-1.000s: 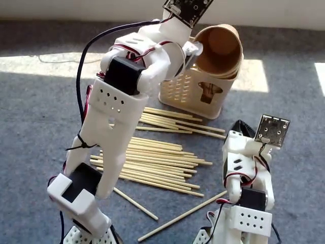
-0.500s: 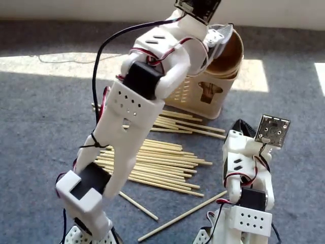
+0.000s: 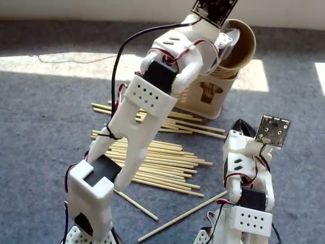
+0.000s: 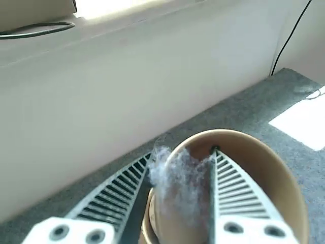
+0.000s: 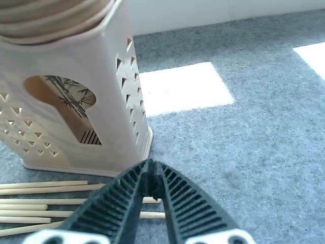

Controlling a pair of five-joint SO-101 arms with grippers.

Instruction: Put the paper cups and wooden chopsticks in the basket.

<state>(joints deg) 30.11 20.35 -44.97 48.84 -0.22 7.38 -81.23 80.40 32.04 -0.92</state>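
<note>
Wooden chopsticks lie heaped on the grey carpet, with more rows just in front of the basket. Above the basket's open top, the left end effector is part open around a tilted paper cup's rim, one finger inside and one outside, over cups stacked in the basket. Farther right, the right end effector is closed on nothing, low over the carpet near the basket.

The basket is cream, the cups tan.
</note>
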